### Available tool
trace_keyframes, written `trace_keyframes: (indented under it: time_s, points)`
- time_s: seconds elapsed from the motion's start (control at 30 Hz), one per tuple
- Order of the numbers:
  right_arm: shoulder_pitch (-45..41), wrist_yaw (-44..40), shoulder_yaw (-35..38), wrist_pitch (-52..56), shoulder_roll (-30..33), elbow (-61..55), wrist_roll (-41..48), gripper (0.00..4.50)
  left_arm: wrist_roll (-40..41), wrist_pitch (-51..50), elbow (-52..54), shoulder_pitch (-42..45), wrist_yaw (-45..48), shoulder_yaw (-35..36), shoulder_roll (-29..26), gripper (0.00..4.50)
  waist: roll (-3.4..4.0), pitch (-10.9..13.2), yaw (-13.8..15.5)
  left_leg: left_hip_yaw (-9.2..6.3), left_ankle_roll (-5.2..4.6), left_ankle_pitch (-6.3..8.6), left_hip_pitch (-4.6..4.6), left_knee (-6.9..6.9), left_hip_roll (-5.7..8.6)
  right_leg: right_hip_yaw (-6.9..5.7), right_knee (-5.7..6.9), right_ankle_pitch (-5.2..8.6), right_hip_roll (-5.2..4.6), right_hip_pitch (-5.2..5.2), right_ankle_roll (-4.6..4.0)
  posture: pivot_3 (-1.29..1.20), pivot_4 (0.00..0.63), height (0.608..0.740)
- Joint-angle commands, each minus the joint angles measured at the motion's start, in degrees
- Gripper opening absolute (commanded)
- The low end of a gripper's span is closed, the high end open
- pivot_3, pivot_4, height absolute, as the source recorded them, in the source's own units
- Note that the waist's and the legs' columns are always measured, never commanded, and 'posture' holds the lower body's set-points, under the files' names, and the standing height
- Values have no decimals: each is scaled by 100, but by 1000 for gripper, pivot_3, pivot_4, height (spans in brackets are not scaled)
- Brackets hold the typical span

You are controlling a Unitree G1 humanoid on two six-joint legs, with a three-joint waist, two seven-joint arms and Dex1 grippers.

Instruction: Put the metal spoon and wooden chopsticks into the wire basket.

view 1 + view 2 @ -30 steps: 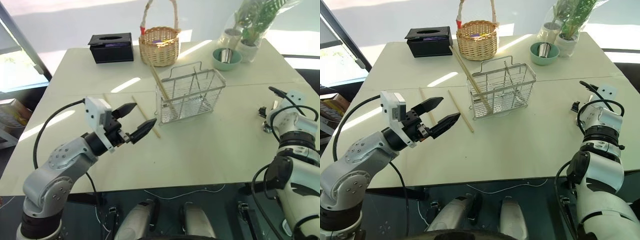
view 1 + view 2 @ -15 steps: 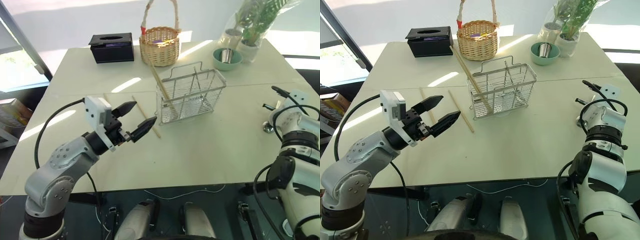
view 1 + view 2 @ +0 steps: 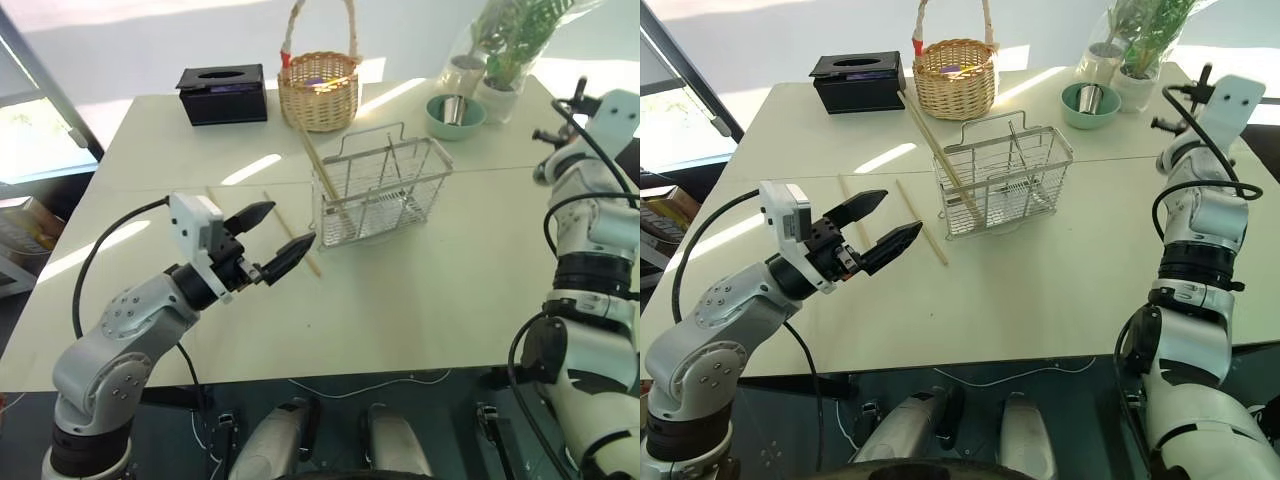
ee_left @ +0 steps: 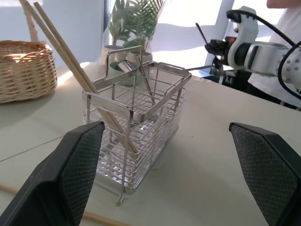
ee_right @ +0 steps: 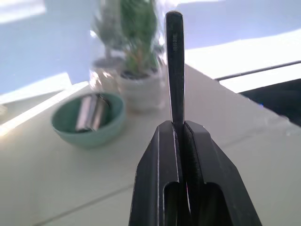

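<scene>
Wire basket [image 3: 1002, 180] right of wicker basket [image 3: 955, 78], loose chopstick [image 3: 921, 235].

Four wooden chopsticks – two leaning in the basket [image 4: 70, 61], two loose on the table [image 3: 921, 222] [image 3: 845, 192]. One wire basket [image 3: 1005, 185], two metal spoons [image 5: 174, 61], one wicker basket [image 3: 955, 85], one black tissue box [image 3: 858, 82], one green bowl [image 3: 1090, 105] – and two potted plants [image 3: 1137, 85] [image 3: 1098, 62]
</scene>
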State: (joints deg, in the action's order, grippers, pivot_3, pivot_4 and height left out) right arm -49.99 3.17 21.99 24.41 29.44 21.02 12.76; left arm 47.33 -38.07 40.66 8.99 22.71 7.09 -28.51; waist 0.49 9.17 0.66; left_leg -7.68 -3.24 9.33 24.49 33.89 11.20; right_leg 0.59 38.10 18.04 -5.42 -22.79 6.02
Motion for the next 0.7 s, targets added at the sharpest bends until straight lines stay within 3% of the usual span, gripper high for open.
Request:
trace_keyframes:
  time_s: [0.03, 0.27, 0.7]
  points:
    - [44, -284, -167, -174, -270, -1207, 275, 16, 20, 67, 159, -22, 236, -16, -186, 4500, 0, 0, -1, 0, 0, 0, 0, 0, 0, 0, 0, 0, 0, -2, 0, 0, 150, 740]
    - [287, -439, -438, 72, -1114, -2520, 791, 16, 171, -108, 133, -148, 713, 95, -784, 4500, 2, 1, 4, 0, 3, -1, 0, -9, -1, 9, 9, 0, 7, -39, -2, 0, 150, 740]
    - [688, -761, -801, -298, -2105, -2466, 1063, 16, 185, -145, 46, -190, 734, 103, -907, 4500, 3, 1, -5, 0, 11, -5, -3, -32, -2, 12, 8, -2, 8, -47, -3, 0, 150, 740]
